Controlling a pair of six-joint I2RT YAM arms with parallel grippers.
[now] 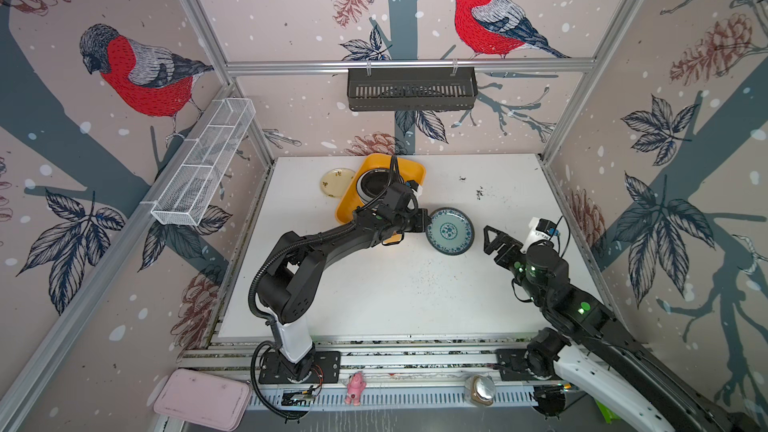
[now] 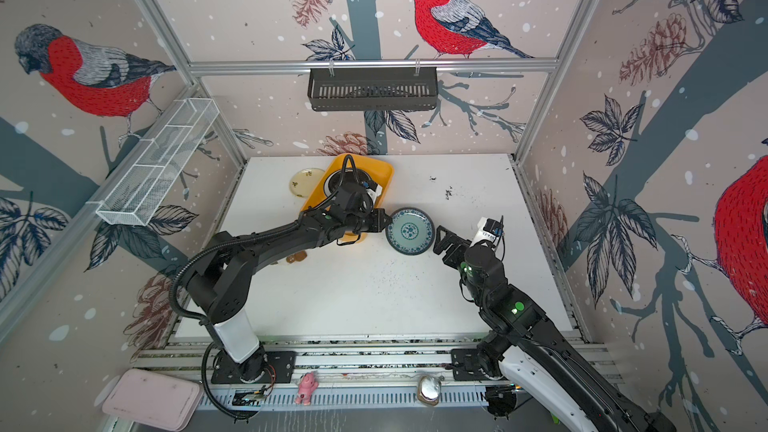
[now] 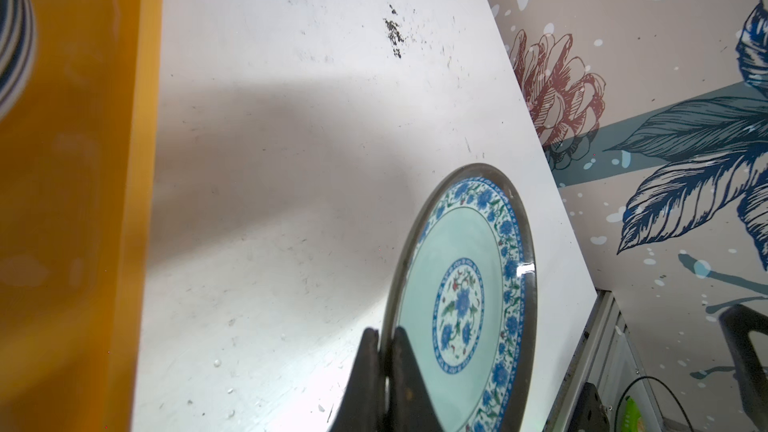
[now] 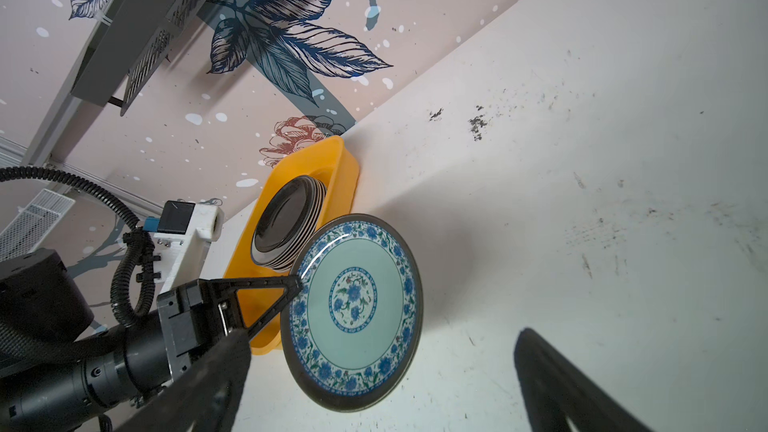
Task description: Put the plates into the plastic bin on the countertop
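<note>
Speckled white countertop (image 1: 415,297) bears the bin (image 1: 415,170) just beside the left claw (image 1: 427,221), a cream plate (image 1: 337,182) beyond the bin, and a toy (image 2: 297,258) back under the claw's arm.

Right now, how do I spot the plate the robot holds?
On the white countertop, find the yellow bin at the back. Just right of it, the left tool pinches a plate by its rim. Unlike the bin's black stack and the small cream plate, it is teal with blue flowers.
</note>
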